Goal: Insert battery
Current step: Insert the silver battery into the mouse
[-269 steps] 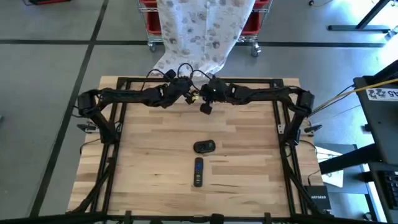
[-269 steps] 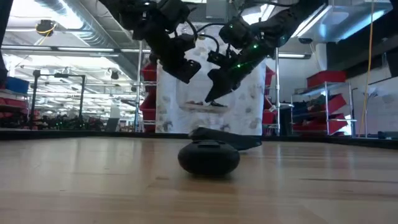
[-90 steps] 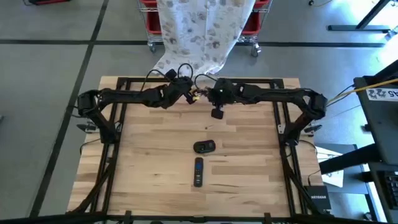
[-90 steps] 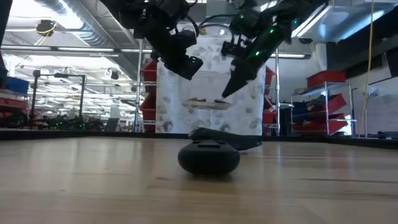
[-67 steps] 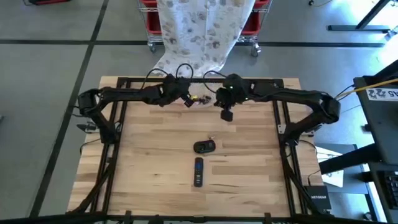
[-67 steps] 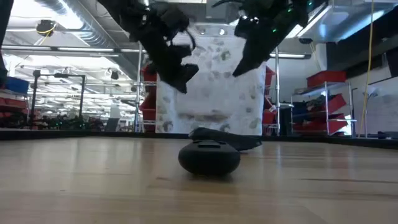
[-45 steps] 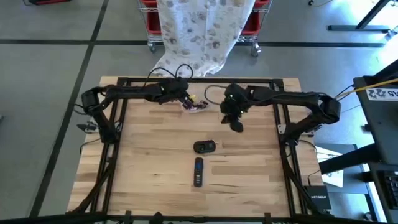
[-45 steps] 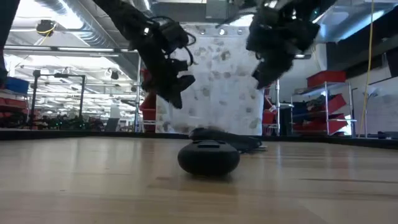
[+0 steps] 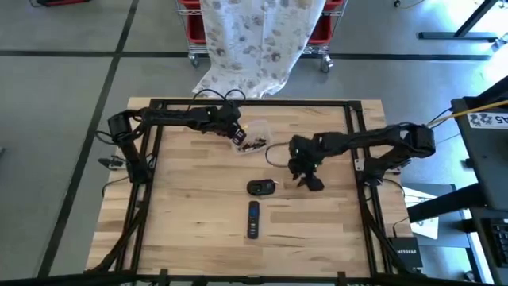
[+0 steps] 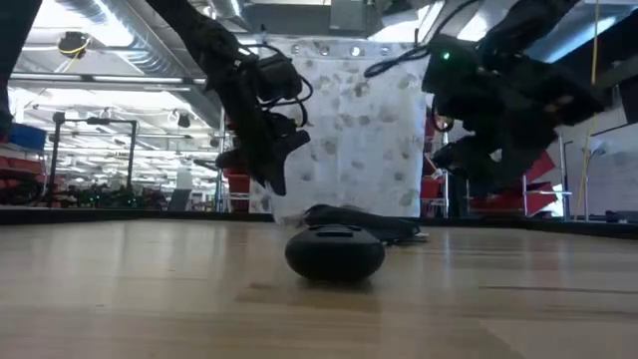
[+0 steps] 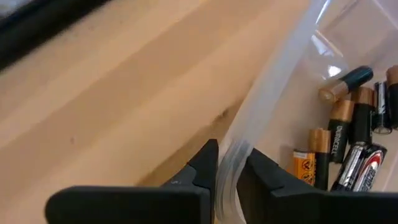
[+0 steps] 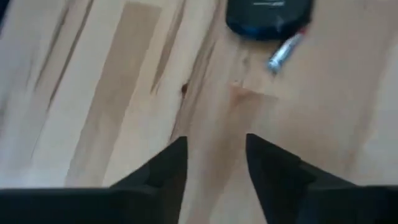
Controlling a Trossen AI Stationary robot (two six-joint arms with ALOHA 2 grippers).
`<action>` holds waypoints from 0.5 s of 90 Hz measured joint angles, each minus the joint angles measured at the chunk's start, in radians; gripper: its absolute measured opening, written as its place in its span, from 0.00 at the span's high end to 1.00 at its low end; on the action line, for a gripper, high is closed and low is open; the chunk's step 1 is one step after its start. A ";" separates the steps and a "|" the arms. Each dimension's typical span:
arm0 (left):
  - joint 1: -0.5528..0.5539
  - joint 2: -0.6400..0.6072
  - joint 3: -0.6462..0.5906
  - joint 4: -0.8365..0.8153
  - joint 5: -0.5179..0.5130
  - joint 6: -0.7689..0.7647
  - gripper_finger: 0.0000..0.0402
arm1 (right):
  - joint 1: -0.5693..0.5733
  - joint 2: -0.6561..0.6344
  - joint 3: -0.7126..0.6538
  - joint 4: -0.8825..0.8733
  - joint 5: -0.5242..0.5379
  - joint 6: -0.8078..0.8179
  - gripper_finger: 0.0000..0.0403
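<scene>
A clear plastic container [image 9: 255,137] holding several batteries [image 11: 343,138] lies on the table at the far middle. My left gripper [image 9: 236,137] is shut on its edge. A black rounded device [image 9: 260,187] sits at the table's centre, with one loose battery [image 12: 285,51] on the wood right beside it. A dark remote [image 9: 252,219] lies just nearer. My right gripper [image 9: 311,183] hovers low to the right of the device. Its fingers [image 12: 173,163] are open over bare wood and point toward the device [image 12: 268,15]. My left gripper [image 11: 231,158] pinches the container's thin clear rim [image 11: 231,163] between its two fingers. One finger is on the outer side and one on the side where the batteries lie. The fingers slant down from the table's left. The container's body seems to lie on the tabletop.
A dark metal frame [image 9: 254,102] runs round the table's edges. A patterned cloth [image 9: 254,40] hangs beyond the far edge. Bare wood [image 9: 190,206] lies left of the remote and device.
My right gripper has left the far middle, going toward the near and right edges and down, and is now low beside the black device. My left gripper has come down and a little nearer with the battery container, which now lies on the table.
</scene>
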 joint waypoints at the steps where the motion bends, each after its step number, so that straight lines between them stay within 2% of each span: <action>1: 0.001 0.000 0.000 -0.003 0.005 -0.001 0.95 | 0.010 0.000 -0.002 0.011 0.007 0.014 0.59; 9: 0.005 0.000 0.000 -0.022 0.035 0.009 0.95 | 0.082 0.000 -0.014 0.078 0.067 0.113 0.58; 18: 0.005 0.000 0.000 -0.036 0.037 0.011 0.93 | 0.152 0.000 -0.017 0.158 0.190 0.230 0.58; 34: 0.005 0.002 -0.002 -0.054 0.038 0.043 0.84 | 0.241 0.000 -0.023 0.202 0.454 0.391 0.58; 45: 0.005 0.002 -0.002 -0.054 0.039 0.064 0.77 | 0.263 0.000 -0.023 0.202 0.534 0.458 0.58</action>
